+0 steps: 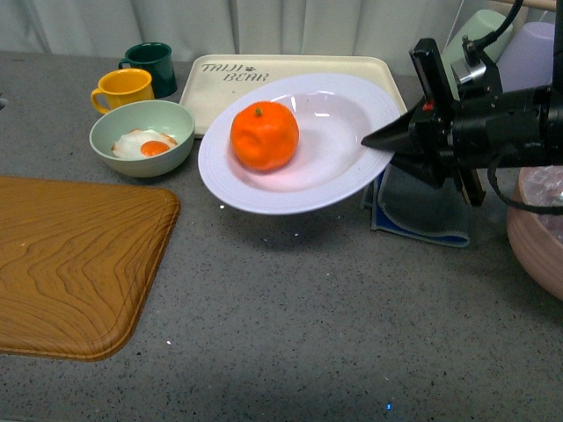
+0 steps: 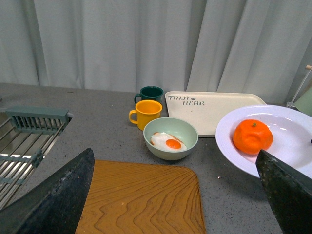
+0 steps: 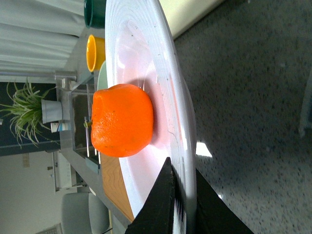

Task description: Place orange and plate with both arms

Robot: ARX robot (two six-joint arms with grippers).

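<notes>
The orange [image 1: 264,134] lies in the white ridged plate [image 1: 352,171], left of its middle. My right gripper [image 1: 380,141] is shut on the plate's right rim and holds it above the grey counter, tilted a little. In the right wrist view the two fingers pinch the plate's rim [image 3: 187,146] with the orange [image 3: 122,126] beyond them. My left gripper [image 2: 175,195] is open and empty in front of the wooden tray; the left wrist view shows the plate [image 2: 229,146] and the orange [image 2: 252,136] to its right. The left arm is out of the front view.
A wooden tray [image 1: 70,264] lies at the left front. A pale green bowl with a fried egg [image 1: 141,136], a yellow mug [image 1: 123,88], a dark green mug [image 1: 151,60] and the cream bear tray [image 1: 220,88] stand behind. A blue-edged mat [image 1: 422,215] and a pink bowl [image 1: 537,237] are at right.
</notes>
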